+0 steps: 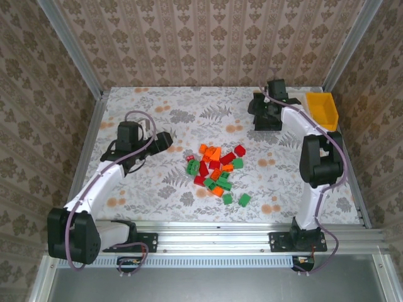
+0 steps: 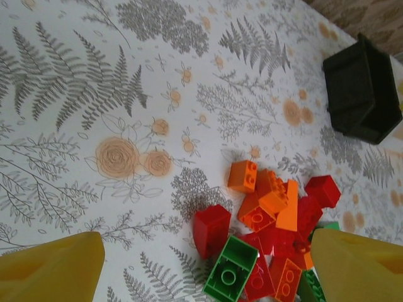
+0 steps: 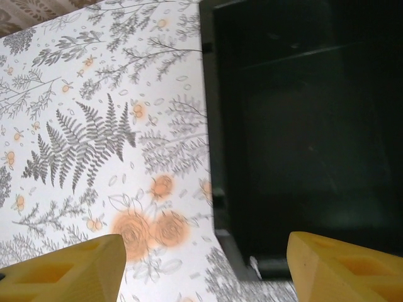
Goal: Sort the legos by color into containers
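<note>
The legos lie in a loose pile of orange, red and green bricks at mid-table. My left gripper hovers just left of the pile, open and empty. In the left wrist view its gripper straddles a red brick and an upturned green brick, with orange bricks beyond. My right gripper is at the back over the black container. There the right gripper stands open across the near corner of the black container, which looks dark and empty inside.
A yellow container stands at the back right corner. The black container also shows far off in the left wrist view. Aluminium rails and wallpapered walls border the flowered table.
</note>
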`<move>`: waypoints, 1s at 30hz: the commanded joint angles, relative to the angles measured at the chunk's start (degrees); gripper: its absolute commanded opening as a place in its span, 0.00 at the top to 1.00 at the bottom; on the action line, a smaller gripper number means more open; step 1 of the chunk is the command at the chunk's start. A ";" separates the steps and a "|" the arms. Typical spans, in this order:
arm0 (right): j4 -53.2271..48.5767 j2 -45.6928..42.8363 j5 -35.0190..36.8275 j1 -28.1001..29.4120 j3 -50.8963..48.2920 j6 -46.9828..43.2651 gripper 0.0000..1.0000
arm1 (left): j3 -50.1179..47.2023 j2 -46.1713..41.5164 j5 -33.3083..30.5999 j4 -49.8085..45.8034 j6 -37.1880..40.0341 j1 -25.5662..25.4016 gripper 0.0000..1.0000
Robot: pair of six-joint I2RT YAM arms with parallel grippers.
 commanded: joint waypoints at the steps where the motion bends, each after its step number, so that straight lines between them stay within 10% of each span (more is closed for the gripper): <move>1: -3.23 4.49 -0.28 0.77 5.86 -0.28 0.30 | 1.38 0.47 1.60 -1.16 2.01 -0.48 0.12; 14: -2.62 9.73 0.05 7.04 7.33 -0.27 0.31 | 1.10 -0.35 1.79 -1.90 2.55 -0.78 0.12; 30: 12.48 11.76 3.23 29.95 5.24 14.24 0.24 | -3.19 -3.80 0.01 -0.67 0.26 -0.75 0.11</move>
